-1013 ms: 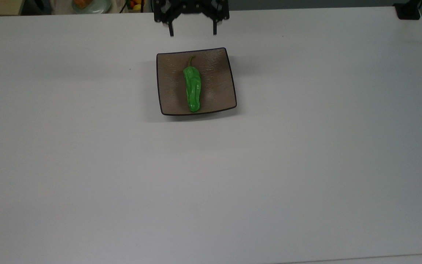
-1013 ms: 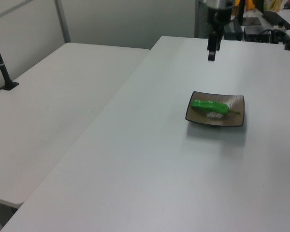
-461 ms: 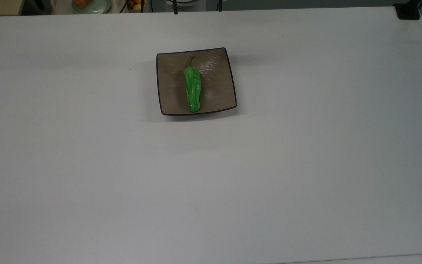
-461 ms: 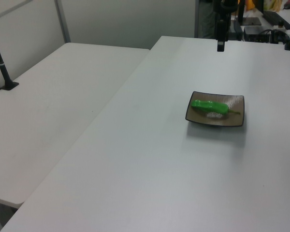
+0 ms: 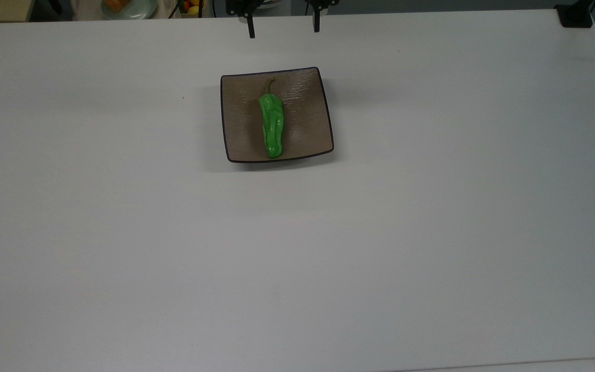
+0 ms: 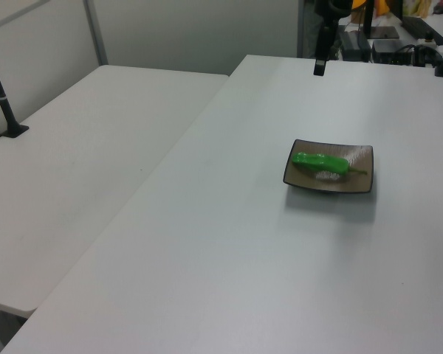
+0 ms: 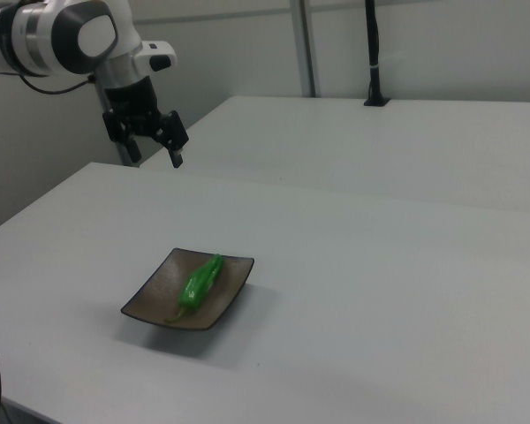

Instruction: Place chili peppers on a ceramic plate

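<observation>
The green chili pepper (image 5: 271, 124) lies lengthwise across the middle of the square brown ceramic plate (image 5: 305, 116), its stem pointing to the top view's upper edge. Both also appear in the left view, pepper (image 6: 319, 161) on plate (image 6: 358, 184), and in the right view, pepper (image 7: 201, 281) on plate (image 7: 155, 300). My gripper (image 5: 283, 28) hangs open and empty above the table's far edge, behind the plate and well apart from it. It is seen again as the gripper (image 7: 157, 155) in the right view and the gripper (image 6: 320, 66) in the left view.
The white table (image 5: 297, 258) stretches wide around the plate. A black mount (image 5: 575, 15) sits at the top view's upper right corner. A second white table (image 6: 81, 169) adjoins, with a black post (image 6: 4, 96) on it. A dish with fruit (image 5: 127, 6) stands beyond the far edge.
The gripper drew back from just behind the plate toward the table's far edge, then came slightly forward again, staying open. Pepper and plate have not moved.
</observation>
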{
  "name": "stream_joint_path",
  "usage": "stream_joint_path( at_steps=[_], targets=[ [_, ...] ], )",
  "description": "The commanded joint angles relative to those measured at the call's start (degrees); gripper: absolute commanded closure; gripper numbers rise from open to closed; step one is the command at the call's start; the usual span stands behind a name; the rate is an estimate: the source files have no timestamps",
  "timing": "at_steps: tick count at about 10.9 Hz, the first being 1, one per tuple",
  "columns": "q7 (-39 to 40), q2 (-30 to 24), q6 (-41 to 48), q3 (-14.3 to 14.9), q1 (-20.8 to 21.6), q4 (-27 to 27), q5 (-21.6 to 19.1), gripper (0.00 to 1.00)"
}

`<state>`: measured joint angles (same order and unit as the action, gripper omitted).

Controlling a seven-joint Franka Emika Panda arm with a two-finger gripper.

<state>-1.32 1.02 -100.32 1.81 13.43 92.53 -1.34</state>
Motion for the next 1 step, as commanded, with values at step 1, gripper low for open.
stream_joint_path(
  at_steps=[1],
  targets=[
    [1.14, -0.67, -1.72, 1.00, 0.89, 1.34, -1.03, 0.00]
  ],
)
